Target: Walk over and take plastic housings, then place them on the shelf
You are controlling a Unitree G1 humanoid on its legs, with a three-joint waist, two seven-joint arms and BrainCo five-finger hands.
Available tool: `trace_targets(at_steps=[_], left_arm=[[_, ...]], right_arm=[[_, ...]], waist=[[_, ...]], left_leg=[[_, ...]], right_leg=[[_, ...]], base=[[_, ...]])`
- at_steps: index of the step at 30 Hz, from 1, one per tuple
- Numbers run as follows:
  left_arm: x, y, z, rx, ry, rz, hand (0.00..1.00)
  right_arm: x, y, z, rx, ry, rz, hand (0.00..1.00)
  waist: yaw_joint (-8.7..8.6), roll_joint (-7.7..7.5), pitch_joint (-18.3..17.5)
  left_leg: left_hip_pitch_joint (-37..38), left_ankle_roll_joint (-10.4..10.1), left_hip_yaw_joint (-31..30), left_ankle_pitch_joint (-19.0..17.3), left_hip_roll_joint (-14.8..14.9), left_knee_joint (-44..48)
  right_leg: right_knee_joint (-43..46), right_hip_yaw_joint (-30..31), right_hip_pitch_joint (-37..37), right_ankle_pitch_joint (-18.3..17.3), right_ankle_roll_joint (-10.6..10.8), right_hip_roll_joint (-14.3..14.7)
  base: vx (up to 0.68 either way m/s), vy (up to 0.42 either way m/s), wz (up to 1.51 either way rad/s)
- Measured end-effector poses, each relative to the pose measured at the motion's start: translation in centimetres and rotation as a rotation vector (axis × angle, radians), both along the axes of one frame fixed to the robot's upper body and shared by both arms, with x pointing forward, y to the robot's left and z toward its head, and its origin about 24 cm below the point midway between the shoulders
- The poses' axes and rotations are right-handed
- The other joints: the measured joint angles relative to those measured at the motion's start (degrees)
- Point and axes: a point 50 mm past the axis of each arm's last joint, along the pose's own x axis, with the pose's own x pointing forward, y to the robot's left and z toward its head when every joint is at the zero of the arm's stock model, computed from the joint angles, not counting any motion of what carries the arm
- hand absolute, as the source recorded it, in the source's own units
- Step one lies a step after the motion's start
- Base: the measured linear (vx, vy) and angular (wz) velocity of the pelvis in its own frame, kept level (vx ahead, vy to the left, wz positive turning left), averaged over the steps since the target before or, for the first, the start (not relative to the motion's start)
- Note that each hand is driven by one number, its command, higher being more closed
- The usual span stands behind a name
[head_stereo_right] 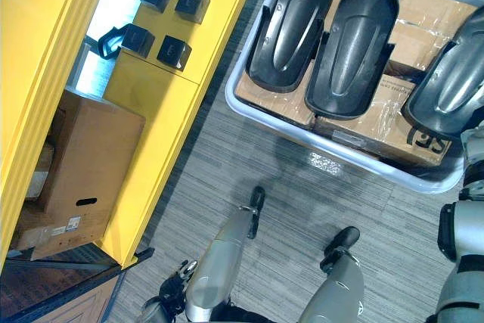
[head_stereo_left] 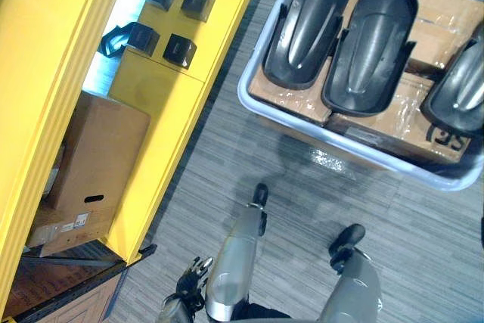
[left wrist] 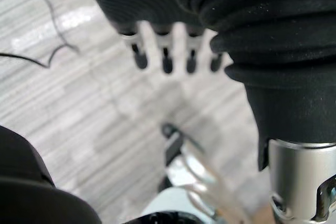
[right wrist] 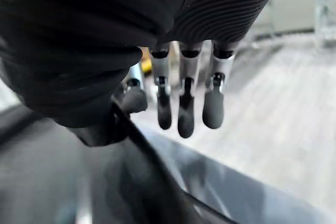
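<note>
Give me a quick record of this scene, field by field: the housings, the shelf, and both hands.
housings: three, black, side by side in a pale bin, on cardboard boxes
shelf: yellow, to the robot's left, small black blocks on it
left hand: open, empty, over the floor
right hand: closing on a housing, near the bin's right end

I see three black plastic housings (head_stereo_left: 370,43) lying in the grey bin (head_stereo_left: 363,150), with the yellow shelf (head_stereo_left: 162,104) just beside it.
</note>
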Motion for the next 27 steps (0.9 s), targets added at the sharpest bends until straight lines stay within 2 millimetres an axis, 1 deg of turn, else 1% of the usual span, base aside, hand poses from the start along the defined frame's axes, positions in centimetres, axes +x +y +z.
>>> trace_targets(at_steps=[1,4,5,7,9,10,11,12,13,14,15,16,17,18,19,20,21,22,23,25,26,27], left_arm=[[0.0,0.1,0.0,0.000,-0.002,0.004,0.00],[0.3,0.9,0.4,-0.034,-0.028,0.095,0.00],[0.3,0.9,0.4,-0.042,-0.031,0.113,0.00],[0.4,1.5,0.6,-0.054,-0.042,0.180,0.00],[0.4,2.2,0.8,-0.029,-0.049,0.230,0.00],[0.7,3.1,1.2,0.025,-0.064,0.275,0.00],[1.5,4.2,2.2,0.094,-0.115,0.319,0.00],[2.1,4.9,2.8,0.131,-0.154,0.335,0.00],[3.5,6.1,4.8,0.205,-0.249,0.366,0.00],[5.0,7.3,7.2,0.264,-0.368,0.402,0.00],[5.7,7.8,8.4,0.296,-0.425,0.413,0.00],[6.6,8.6,10.7,0.350,-0.523,0.429,0.00],[7.3,9.2,12.7,0.387,-0.607,0.450,0.00],[7.5,9.4,13.6,0.399,-0.641,0.455,0.00],[8.0,9.5,15.2,0.418,-0.712,0.442,0.00],[8.2,9.3,15.8,0.415,-0.744,0.435,0.00],[8.6,8.7,16.8,0.409,-0.791,0.404,0.00],[9.0,7.8,17.6,0.399,-0.826,0.339,0.00],[9.2,7.3,17.8,0.386,-0.841,0.306,0.00],[10.2,5.4,18.4,0.334,-0.878,0.178,0.00],[10.4,5.0,18.4,0.322,-0.876,0.147,0.00],[10.7,4.0,18.3,0.297,-0.877,0.087,0.00]], right_arm=[[0.3,0.4,0.3,-0.017,-0.011,0.019,1.00],[2.2,3.2,1.0,-0.076,-0.069,0.134,1.00],[2.4,3.5,1.1,-0.087,-0.082,0.145,1.00],[3.0,4.9,1.6,-0.135,-0.118,0.183,1.00],[3.4,6.2,1.1,-0.152,-0.146,0.220,1.00],[3.7,7.2,0.4,-0.158,-0.165,0.252,1.00],[3.7,8.1,-0.4,-0.153,-0.187,0.286,1.00],[3.7,8.5,-0.8,-0.150,-0.202,0.297,1.00],[3.3,9.1,-1.5,-0.135,-0.247,0.312,1.00],[2.8,9.6,-2.3,-0.118,-0.287,0.323,1.00],[2.5,9.9,-2.9,-0.112,-0.299,0.325,1.00],[1.9,10.4,-4.1,-0.102,-0.313,0.329,1.00],[1.3,11.0,-5.7,-0.089,-0.310,0.339,1.00],[1.0,11.3,-6.5,-0.092,-0.303,0.339,1.00],[0.6,11.9,-7.5,-0.097,-0.291,0.347,1.00],[0.4,12.1,-7.9,-0.102,-0.288,0.350,1.00],[-0.1,12.4,-8.6,-0.115,-0.271,0.356,1.00],[-0.3,12.5,-9.0,-0.138,-0.254,0.360,1.00],[-0.4,12.6,-9.0,-0.147,-0.251,0.365,1.00],[-0.4,13.5,-8.0,-0.207,-0.289,0.404,1.00],[-0.4,13.7,-7.7,-0.225,-0.299,0.419,1.00],[-0.5,14.2,-7.3,-0.265,-0.315,0.448,1.00]], waist=[[0.02,-0.32,0.2],[-0.23,-2.53,1.6],[-0.27,-2.86,1.8],[-0.83,-4.73,2.2],[-1.34,-6.63,2.2],[-1.49,-8.39,2.2],[-1.65,-10.29,2.1],[-1.80,-11.15,2.0],[-2.10,-12.82,2.0],[-2.49,-14.20,1.9],[-2.59,-14.74,1.7],[-2.84,-16.04,0.6],[-3.22,-17.27,-1.4],[-3.57,-17.78,-2.4],[-4.27,-18.46,-3.3],[-4.51,-18.65,-3.7],[-4.77,-18.96,-5.7],[-5.09,-18.89,-7.8],[-5.19,-18.84,-8.6],[-5.82,-17.84,-10.9],[-5.78,-17.72,-11.6],[-5.97,-17.21,-12.7]], left_leg=[[0.3,0.0,0.0,0.0,0.2,-0.1],[2.3,-0.2,0.2,-0.1,1.1,-0.2],[2.8,-0.2,0.2,-0.1,1.2,-0.4],[4.6,-0.3,0.4,-0.1,1.2,-1.5],[6.4,-0.4,1.0,0.0,1.3,-2.6],[8.0,-0.4,1.7,0.0,1.7,-3.3],[9.8,-0.6,2.0,0.1,2.0,-4.3],[10.6,-0.8,2.0,0.2,2.0,-4.9],[12.6,-1.2,1.9,0.5,2.1,-6.5],[14.8,-1.6,1.9,0.8,2.1,-8.3],[15.8,-1.7,2.0,1.0,2.1,-9.0],[17.3,-1.8,2.6,1.3,2.0,-10.2],[18.0,-1.9,2.9,1.5,1.9,-11.3],[18.3,-1.9,3.0,1.5,1.9,-11.8],[20.2,-2.0,3.1,1.5,1.8,-12.8],[21.1,-2.0,3.2,1.5,1.7,-13.4],[22.2,-2.1,3.5,1.6,1.6,-14.6],[23.1,-2.1,3.8,1.6,1.6,-15.5],[23.7,-2.2,4.5,1.7,1.7,-16.1],[26.4,-2.2,5.8,1.7,2.1,-17.4],[27.3,-2.2,6.4,1.7,2.1,-18.1],[28.8,-2.1,7.1,1.8,2.1,-18.9]], right_leg=[[-0.2,0.0,0.3,0.0,0.0,0.2],[-1.4,0.0,2.7,0.1,-0.1,1.2],[-1.6,-0.1,3.2,0.1,-0.1,1.3],[-2.7,-0.3,5.0,0.1,0.0,1.5],[-3.6,-0.4,6.6,0.1,0.0,1.6],[-4.7,-0.3,8.2,0.2,0.1,1.9],[-5.9,-0.3,9.9,0.4,0.0,2.4],[-6.6,-0.5,10.7,0.5,0.0,2.6],[-8.1,-1.0,12.7,0.8,0.0,2.9],[-9.6,-1.5,14.8,1.1,0.0,3.2],[-10.1,-1.6,15.8,1.2,0.1,3.2],[-11.0,-1.6,16.9,1.4,0.2,3.2],[-11.9,-1.6,17.4,1.4,0.4,3.3],[-12.5,-1.6,17.9,1.6,0.4,3.4],[-13.6,-1.8,19.6,2.0,0.6,3.6],[-14.2,-1.8,20.5,2.1,0.7,3.6],[-15.5,-1.8,21.4,2.5,0.8,3.7],[-16.7,-1.7,22.2,3.2,0.8,3.9],[-17.0,-1.6,22.4,3.5,0.7,3.9],[-18.6,-1.2,24.4,4.7,0.6,4.2],[-18.8,-1.0,24.6,4.9,0.6,4.1],[-19.1,-0.3,25.3,5.5,0.6,4.2]], base=[[0.01,-0.022,-0.04],[0.02,-0.020,-0.06],[0.00,0.000,0.00],[0.03,-0.017,0.05],[0.05,-0.015,-0.04],[0.06,-0.032,-0.11],[0.06,-0.041,-0.09],[0.06,-0.059,0.00],[0.06,-0.074,0.08],[0.06,-0.074,0.08],[0.07,-0.070,0.01],[0.08,-0.050,-0.06],[0.08,-0.041,-0.06],[0.09,-0.025,-0.03],[0.08,-0.015,0.00],[0.07,-0.013,-0.04],[0.07,-0.007,-0.04],[0.07,-0.003,-0.10],[0.08,0.010,-0.17],[0.05,0.015,-0.25],[0.04,0.016,-0.29],[0.04,0.038,-0.39]])
